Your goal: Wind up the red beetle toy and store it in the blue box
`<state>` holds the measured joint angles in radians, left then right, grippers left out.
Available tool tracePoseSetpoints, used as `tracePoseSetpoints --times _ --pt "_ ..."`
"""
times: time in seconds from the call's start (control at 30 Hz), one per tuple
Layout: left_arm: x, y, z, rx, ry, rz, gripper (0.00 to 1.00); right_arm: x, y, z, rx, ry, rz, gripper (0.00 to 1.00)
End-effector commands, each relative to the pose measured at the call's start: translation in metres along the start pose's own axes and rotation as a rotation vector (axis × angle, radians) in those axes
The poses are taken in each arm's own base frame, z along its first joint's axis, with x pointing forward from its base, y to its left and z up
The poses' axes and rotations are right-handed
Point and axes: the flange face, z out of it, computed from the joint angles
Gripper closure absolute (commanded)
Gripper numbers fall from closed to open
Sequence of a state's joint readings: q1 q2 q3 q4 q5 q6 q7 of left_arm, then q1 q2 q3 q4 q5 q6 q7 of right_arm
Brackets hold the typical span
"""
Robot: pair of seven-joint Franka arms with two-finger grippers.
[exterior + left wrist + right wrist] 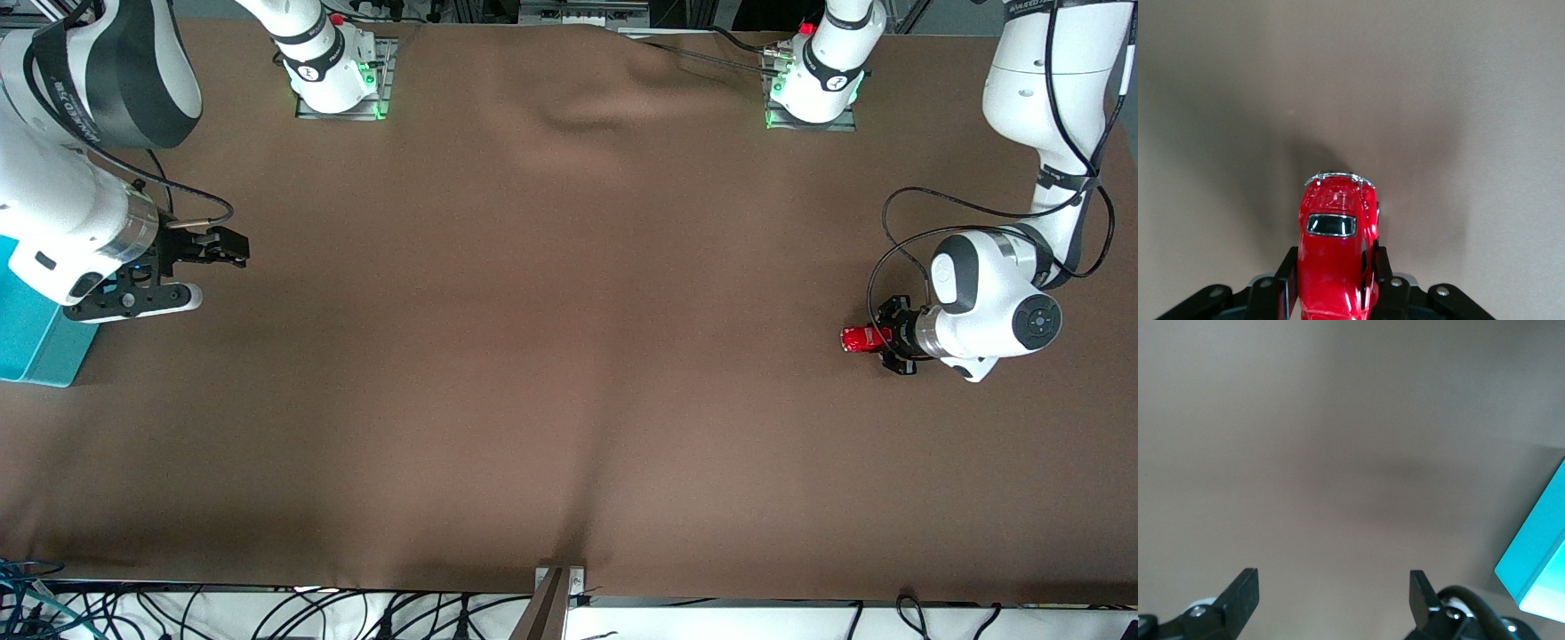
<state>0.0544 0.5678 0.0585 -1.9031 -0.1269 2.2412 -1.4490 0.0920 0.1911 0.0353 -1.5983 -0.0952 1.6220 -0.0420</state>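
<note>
Okay, quick pass. My left gripper (876,339) is down low at the left arm's end of the brown table cloth (551,356), wrist pointing nearly straight down at the cloth, and it is clamped on the red beetle toy (857,339). In the left wrist view the two black fingers (1289,283) press the car's flanks on either side, squeezing the rear half of the body; the red beetle toy (1337,247) sticks out past the fingertips, with its silvery bumper and dark window in plain sight. Whether its wheels touch the cloth I cannot tell.

My right gripper (206,258) hangs over the cloth at the right arm's end of the table, just beside the blue box (36,342), and waits. Its fingers stand wide apart with nothing between them; the right wrist view shows both black fingertips (1245,590) spread over bare cloth, with a corner of the blue box (1538,567) at the edge of that view.

Relative to the blue box: the toy is well apart from it, at the other end of the table, at about the same nearness to the front camera. The box sits partly under my right arm's wrist, open top up.
</note>
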Motion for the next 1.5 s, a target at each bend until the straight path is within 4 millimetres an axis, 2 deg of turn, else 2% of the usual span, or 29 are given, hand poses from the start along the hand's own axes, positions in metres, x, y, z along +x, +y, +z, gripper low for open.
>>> tracePoseSetpoints --times 0.0,0.17,0.3,0.43,0.53,0.83,1.1,1.3,1.47 --pt "-0.033 0.01 -0.019 -0.041 -0.014 -0.013 1.0 -0.002 -0.003 0.002 -0.011 0.0 0.004 0.0" --pt "-0.078 0.013 -0.025 -0.054 -0.033 0.028 1.0 -0.002 -0.002 0.001 -0.011 0.002 0.006 0.0" --pt "-0.103 0.017 -0.034 -0.073 -0.047 0.01 1.0 -0.002 -0.004 0.002 -0.012 0.001 0.003 0.0" --pt "-0.126 0.016 -0.026 -0.068 -0.046 0.015 1.0 -0.002 -0.002 0.002 -0.011 0.0 0.006 0.0" --pt "-0.128 0.018 -0.023 -0.079 -0.059 -0.017 1.0 -0.002 -0.002 0.002 -0.011 0.0 0.005 0.0" --pt "-0.134 0.024 0.004 -0.06 -0.056 -0.028 1.0 -0.002 -0.006 0.002 -0.012 -0.002 0.001 0.0" --pt "-0.136 0.024 0.009 -0.063 -0.044 -0.001 1.0 -0.002 -0.005 0.002 -0.012 -0.002 0.002 0.0" --pt "-0.127 0.025 0.01 -0.06 -0.037 -0.002 1.0 -0.002 -0.005 0.002 -0.012 -0.002 0.002 0.0" --pt "-0.111 0.025 0.014 -0.053 -0.03 0.006 1.0 -0.002 -0.003 0.003 -0.011 -0.003 0.005 0.0"
